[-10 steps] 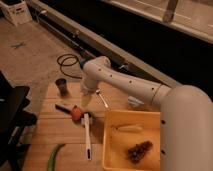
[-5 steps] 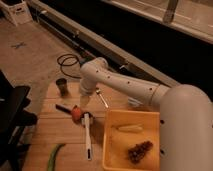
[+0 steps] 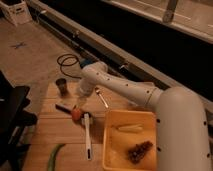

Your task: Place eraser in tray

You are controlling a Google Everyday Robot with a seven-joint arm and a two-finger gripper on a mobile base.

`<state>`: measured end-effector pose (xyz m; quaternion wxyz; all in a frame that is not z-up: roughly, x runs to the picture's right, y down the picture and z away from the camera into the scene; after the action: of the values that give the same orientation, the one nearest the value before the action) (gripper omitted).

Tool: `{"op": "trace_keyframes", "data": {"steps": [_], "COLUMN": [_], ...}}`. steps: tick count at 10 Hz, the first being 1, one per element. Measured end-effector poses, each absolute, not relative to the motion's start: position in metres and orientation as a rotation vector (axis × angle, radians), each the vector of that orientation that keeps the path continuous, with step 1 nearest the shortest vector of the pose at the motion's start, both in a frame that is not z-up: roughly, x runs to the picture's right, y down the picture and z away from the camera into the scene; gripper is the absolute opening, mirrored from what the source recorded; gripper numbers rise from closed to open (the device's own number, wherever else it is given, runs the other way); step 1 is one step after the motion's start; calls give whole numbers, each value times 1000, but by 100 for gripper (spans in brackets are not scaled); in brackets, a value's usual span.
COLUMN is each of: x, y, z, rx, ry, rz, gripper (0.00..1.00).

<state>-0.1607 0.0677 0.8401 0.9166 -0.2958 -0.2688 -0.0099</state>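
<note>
Tool [image 3: 80, 103] by orange ball [image 3: 76, 114], eraser [image 3: 63, 107] beside ball, tray [image 3: 106, 141] apart

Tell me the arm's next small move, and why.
Probably ease the gripper sideways and down onto the eraser. The gripper hangs over the orange ball, beside the eraser rather than above it, and the eraser lies on the wooden table, outside the yellow tray.

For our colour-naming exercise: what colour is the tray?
Bright yellow tray, clearest in the camera view; the gripper hangs by the orange ball.
</note>
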Motion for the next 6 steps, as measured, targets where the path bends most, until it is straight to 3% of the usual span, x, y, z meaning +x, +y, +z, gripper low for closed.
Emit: {"op": "trace_keyframes", "data": {"steps": [6], "x": [-212], "y": [78], "z": [853], "rx": [-633], "ry": [-673], "rz": [20], "gripper": [65]}}
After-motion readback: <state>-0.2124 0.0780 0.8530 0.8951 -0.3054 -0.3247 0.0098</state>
